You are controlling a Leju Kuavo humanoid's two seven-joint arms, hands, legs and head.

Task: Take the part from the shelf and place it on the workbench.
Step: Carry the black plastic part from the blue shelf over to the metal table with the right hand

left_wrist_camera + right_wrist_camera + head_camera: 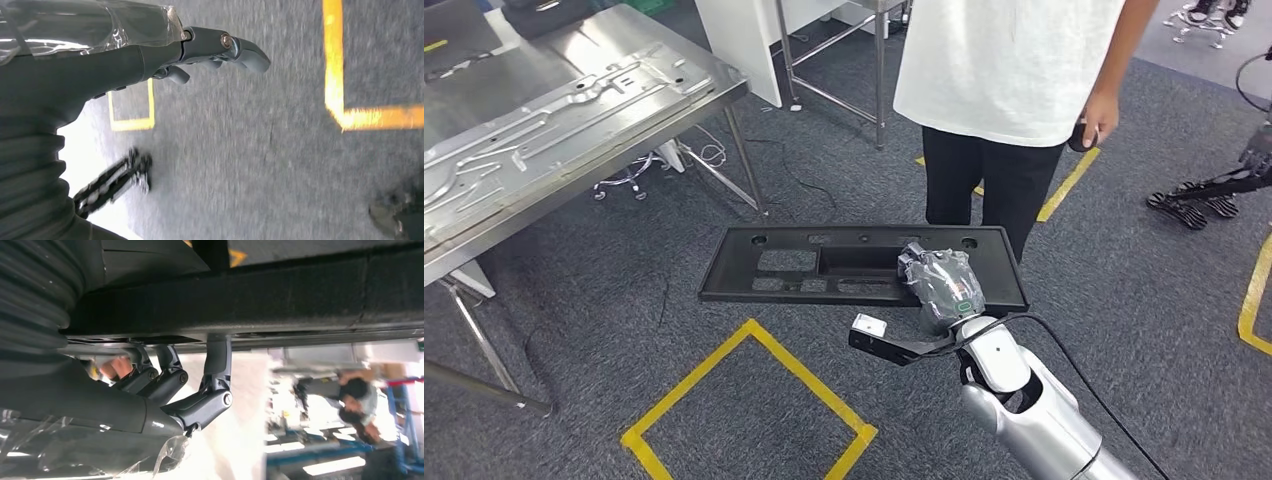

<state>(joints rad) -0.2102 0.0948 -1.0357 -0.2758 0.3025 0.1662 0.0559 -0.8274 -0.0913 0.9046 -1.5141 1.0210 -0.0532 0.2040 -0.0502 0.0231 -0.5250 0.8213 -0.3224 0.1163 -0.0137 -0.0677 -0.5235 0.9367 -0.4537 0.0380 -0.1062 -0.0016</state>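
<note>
Grey carpet, steel surface (574, 110) far left. Right hand (944, 285) fingers (210, 405) grasp black panel (824, 262) mid-edge: long, stiff, light, likely tippy. Left hand (150, 55) released.

The right arm (1034, 410) is silver, with a black cable along it at 3 o'clock. Both the right hand (944, 285) and left hand (150, 55) are grey under clear plastic wrap.
</note>
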